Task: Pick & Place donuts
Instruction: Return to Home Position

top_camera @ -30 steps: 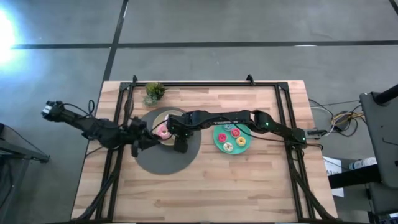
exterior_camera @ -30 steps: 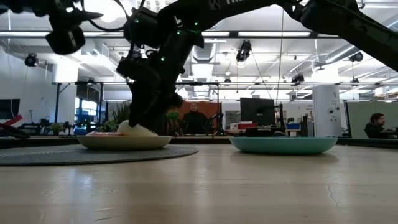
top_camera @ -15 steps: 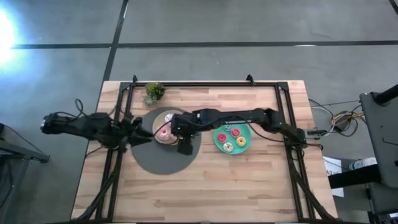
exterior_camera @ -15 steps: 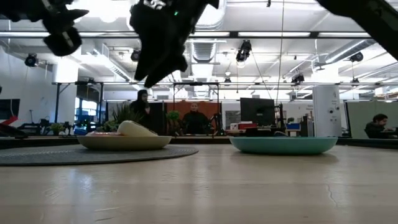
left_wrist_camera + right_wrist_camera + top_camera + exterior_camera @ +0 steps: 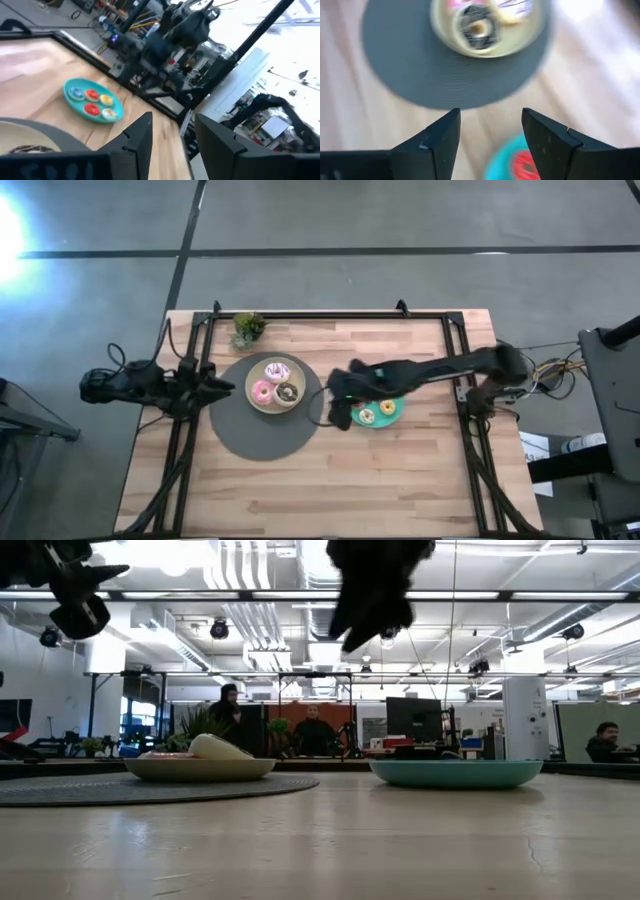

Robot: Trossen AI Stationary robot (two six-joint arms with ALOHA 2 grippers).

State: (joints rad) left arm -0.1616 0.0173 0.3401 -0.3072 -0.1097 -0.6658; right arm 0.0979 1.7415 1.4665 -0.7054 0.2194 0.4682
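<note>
High view: wooden desk (image 5: 330,490) with a round grey mat (image 5: 255,435) left of centre. A beige plate (image 5: 254,373) sits on the mat's far part and carries three large donuts: the pink donut (image 5: 263,392), the lilac sprinkled donut (image 5: 277,371) and the dark chocolate donut (image 5: 288,392), close together. A teal plate (image 5: 400,406) lies to the right, off the mat, with the mini donuts (image 5: 387,407) on it; part of it is hidden under the right arm. The right tool (image 5: 338,418) hangs between the mat's edge and the teal plate. The left tool (image 5: 220,387) is at the mat's left edge, with its arm stretched back over the desk's left side. A small plant (image 5: 247,328) stands near the far left corner. Low view: both plates rest flat, beige on the mat and teal on bare wood, well apart. The right tool is high above the gap between them, and the left arm is high in the upper left corner. People (image 5: 313,730) show in the room behind. Left wrist view: the left tool's fingers (image 5: 137,135) stand partly open and grip nothing; beyond them are the teal plate with its minis and a strip of beige plate rim. Right wrist view: the right tool's fingers (image 5: 435,142) are about half open and empty, above the mat's edge; the beige plate with all three large donuts is beyond, and a slice of teal plate with a red mini is close by.
</note>
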